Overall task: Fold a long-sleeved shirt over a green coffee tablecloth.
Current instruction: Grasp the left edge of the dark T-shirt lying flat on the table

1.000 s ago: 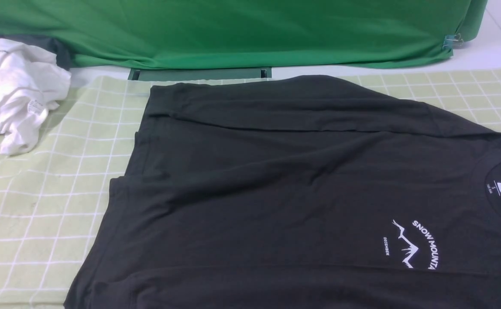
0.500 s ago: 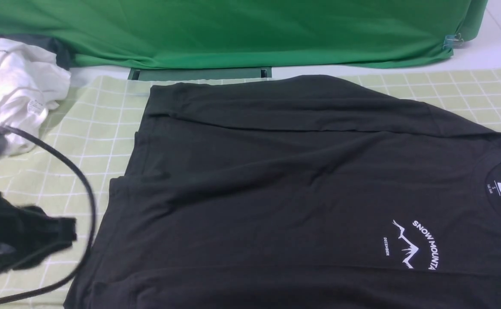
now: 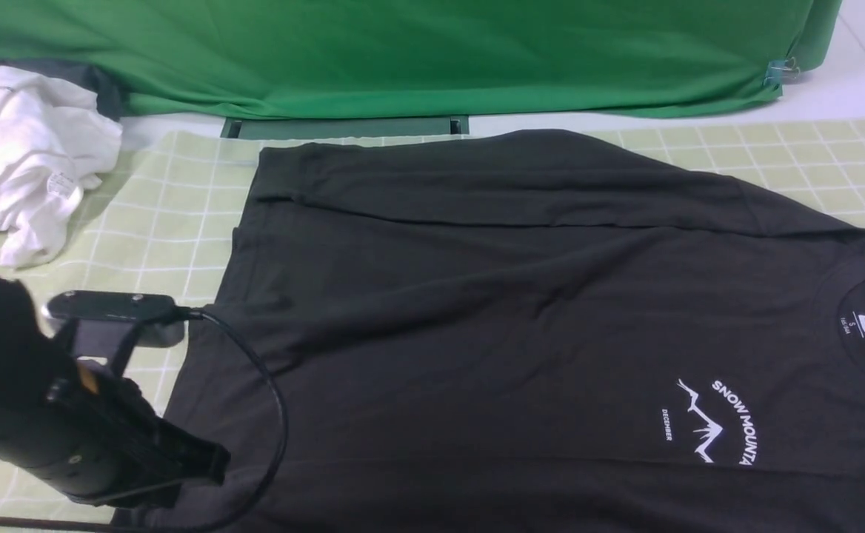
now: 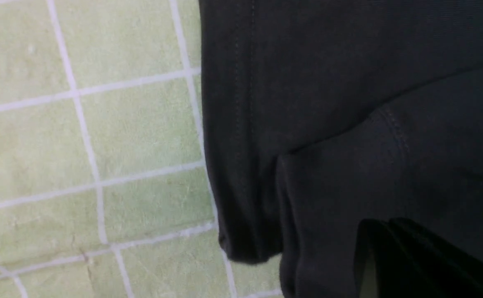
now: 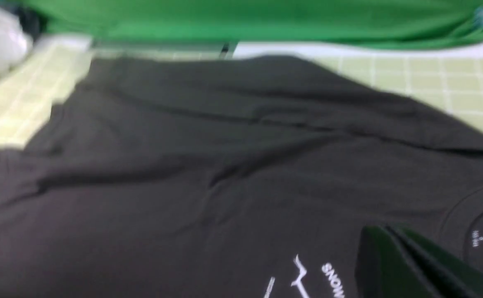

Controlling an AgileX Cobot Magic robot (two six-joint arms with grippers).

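Observation:
The long-sleeved shirt point(image 3: 514, 311), black with a white mountain print and a white neck label, lies spread flat on the green coffee tablecloth point(image 3: 69, 385). Its collar points right. My left gripper point(image 3: 214, 463) hangs over the shirt's near-left hem corner. In the left wrist view its fingers point(image 4: 380, 227) are pressed together above the dark fabric point(image 4: 349, 103), with nothing between them, beside the checked cloth point(image 4: 80, 145). My right gripper point(image 5: 384, 231) shows only in its wrist view. It is shut and is held up high, out of the front view.
A crumpled white garment point(image 3: 25, 155) lies at the far left edge of the tablecloth. The bright green backdrop point(image 3: 403, 52) hangs along the back, held by a metal clip point(image 3: 777, 70) at its right end. A black cable point(image 3: 273, 400) loops from my left wrist over the shirt.
My left arm has come in from the left edge and moved right, onto the shirt's near-left corner. The shirt lies as before.

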